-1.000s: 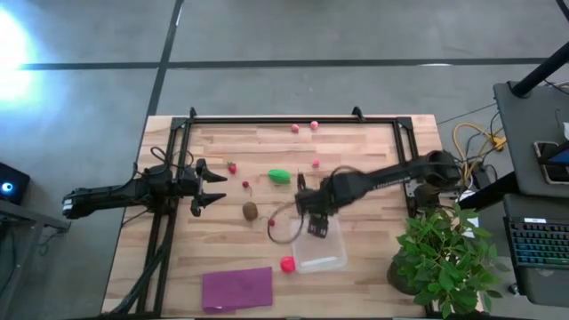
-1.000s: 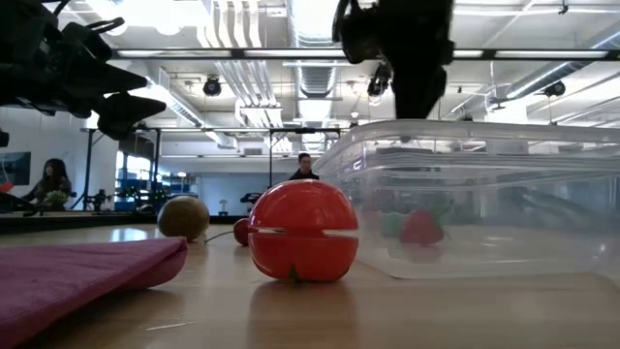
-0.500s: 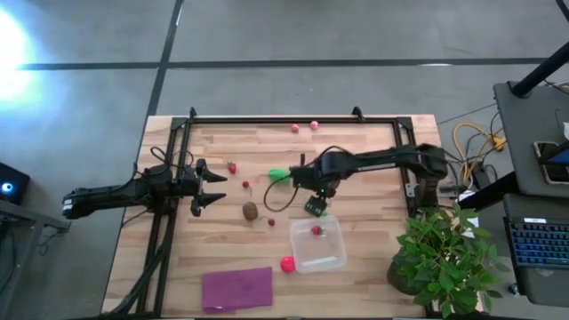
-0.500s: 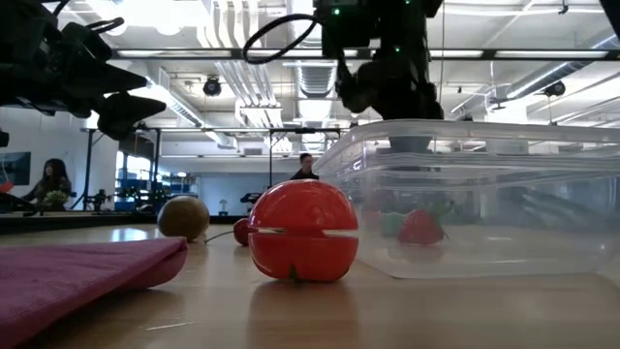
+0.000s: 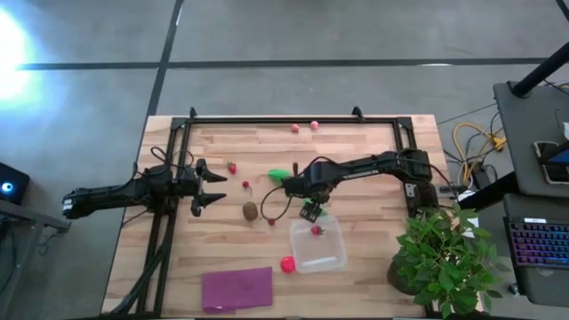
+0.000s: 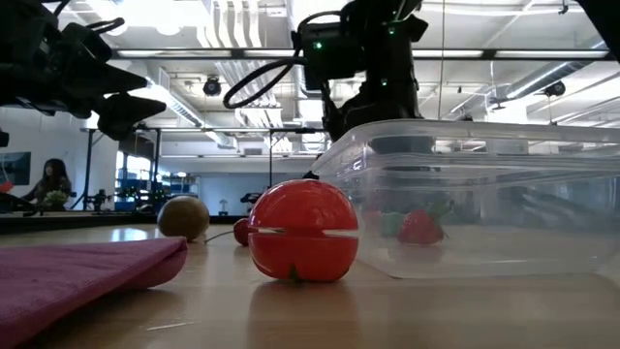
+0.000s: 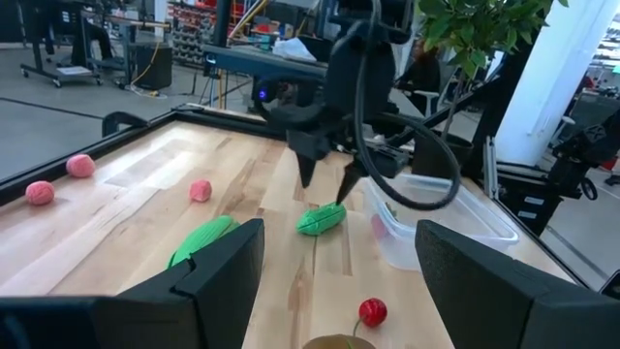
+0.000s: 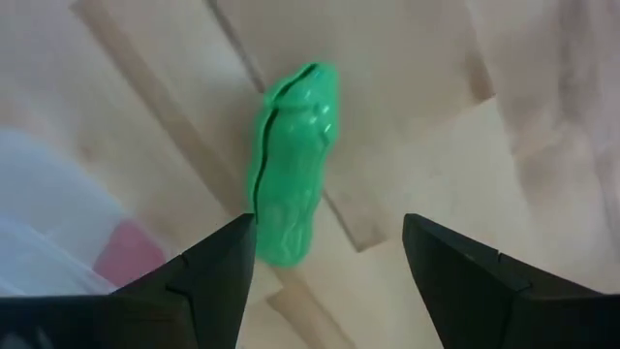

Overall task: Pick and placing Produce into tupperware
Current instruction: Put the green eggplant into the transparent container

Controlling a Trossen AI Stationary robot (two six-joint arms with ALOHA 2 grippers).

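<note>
Low view first: nearest the lens lies a purple sheet (image 6: pixel 82 271) on the desk (image 6: pixel 320 320), with a red ball (image 6: pixel 302 231) just beside it. Right of the ball stands the clear tupperware (image 6: pixel 475 199), holding a small red berry (image 6: pixel 421 228). Behind the ball sit a brown kiwi-like ball (image 6: pixel 183 216) and a tiny red piece (image 6: pixel 241 231).

From overhead, the tupperware (image 5: pixel 318 245) sits at the near middle of the desk (image 5: pixel 364 151), the red ball (image 5: pixel 287 263) just off its left edge and the sheet (image 5: pixel 237 287) further left. The kiwi-like ball (image 5: pixel 251 211) lies a little farther in. Beyond that, the right end effector (image 5: pixel 294 184) hangs over a green oblong piece (image 5: pixel 280 174), fingers spread apart and holding nothing; its wrist camera shows the green piece (image 8: pixel 289 165) on the wood just off one finger, untouched. The left end effector (image 5: pixel 216 186) waits at the left side, open and empty, near a small red berry (image 5: pixel 232 167). Two pink berries (image 5: pixel 303 127) lie near the far edge, and a potted plant (image 5: pixel 444 258) stands at the right corner.
</note>
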